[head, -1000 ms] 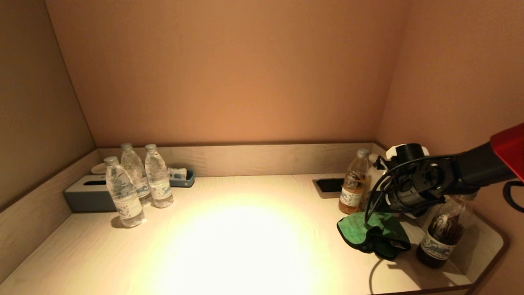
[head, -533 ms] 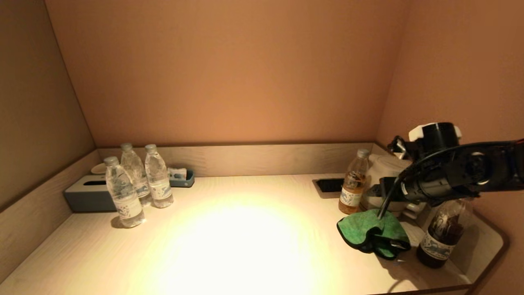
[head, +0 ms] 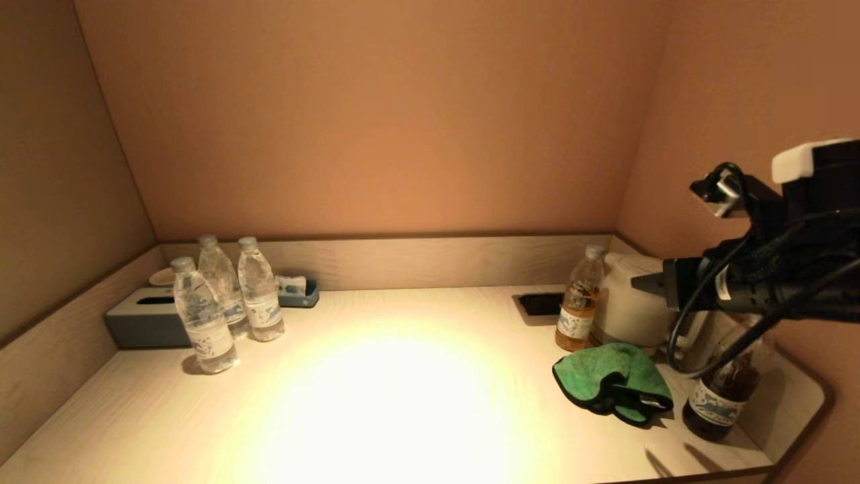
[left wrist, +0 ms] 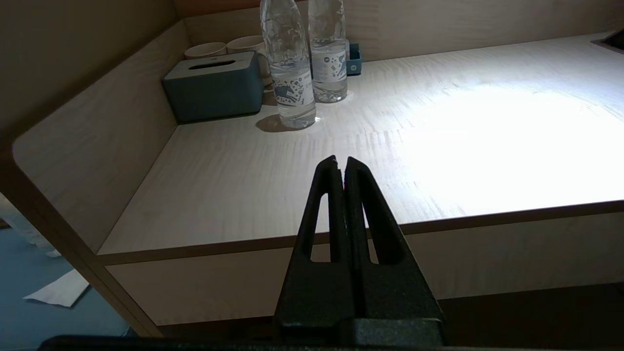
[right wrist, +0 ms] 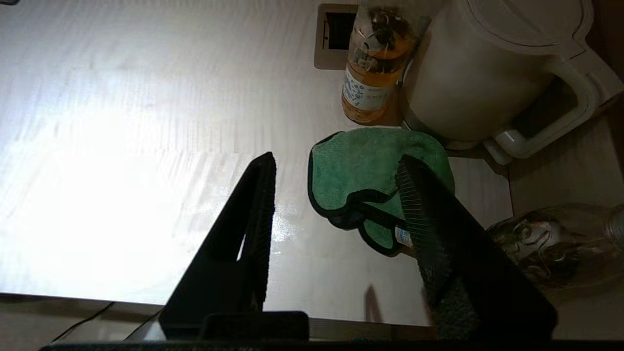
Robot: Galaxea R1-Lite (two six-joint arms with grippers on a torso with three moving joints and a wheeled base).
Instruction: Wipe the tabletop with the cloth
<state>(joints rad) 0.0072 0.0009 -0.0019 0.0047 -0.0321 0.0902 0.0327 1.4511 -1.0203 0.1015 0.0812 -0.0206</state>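
Right claw hangs spread above the crumpled green cloth, at the pale wooden counter's four o'clock; left claw clenched empty.

We seem to be in a hotel guest room, at the built-in refreshment nook — a pale wood counter with a low raised edge, closed in by plain walls on three sides. Three sealed water bottles stand by a grey tissue box, with two cups behind it and a small tray of sachets. At the other end sit a white electric kettle, two bottled drinks and a power socket let into the counter — the usual guest courtesy set
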